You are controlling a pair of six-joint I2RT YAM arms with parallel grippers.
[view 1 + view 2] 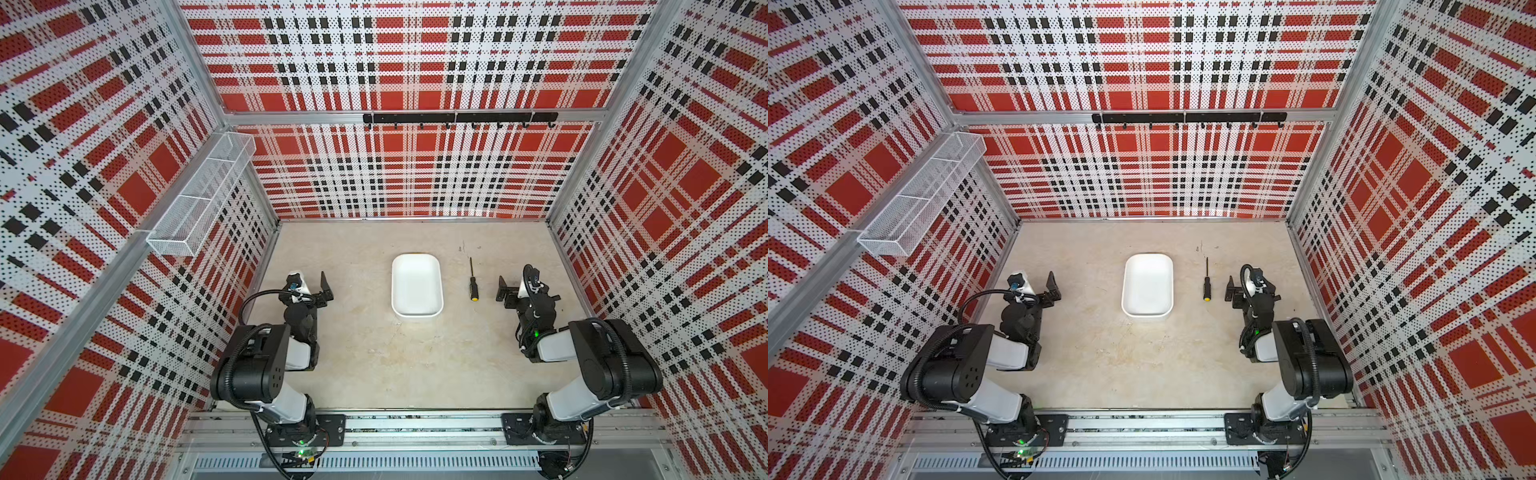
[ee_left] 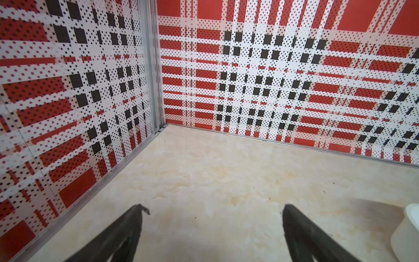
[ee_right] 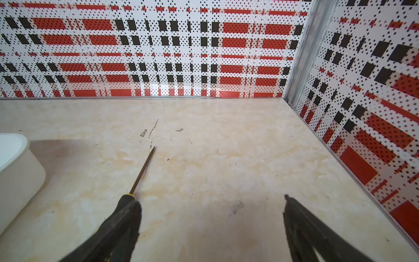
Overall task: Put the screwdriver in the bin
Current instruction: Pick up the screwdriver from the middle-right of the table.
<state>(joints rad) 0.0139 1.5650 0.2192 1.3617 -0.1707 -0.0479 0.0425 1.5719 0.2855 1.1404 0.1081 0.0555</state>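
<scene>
One screwdriver (image 1: 472, 283) flat btwn bin (image 1: 415, 286) & right fingers (image 1: 503, 286); those spread wide

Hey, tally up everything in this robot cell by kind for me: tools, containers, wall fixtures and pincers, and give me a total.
Screwdriver: 1
White bin: 1
Wire-mesh basket: 1
Hook rail: 1
Pincers: 2, left pincer and right pincer
Total: 6

Red, white and black plaid walls (image 1: 415, 62) enclose a pale marbled floor (image 1: 374, 365). A white mesh basket (image 1: 199, 195) hangs upper left.
</scene>
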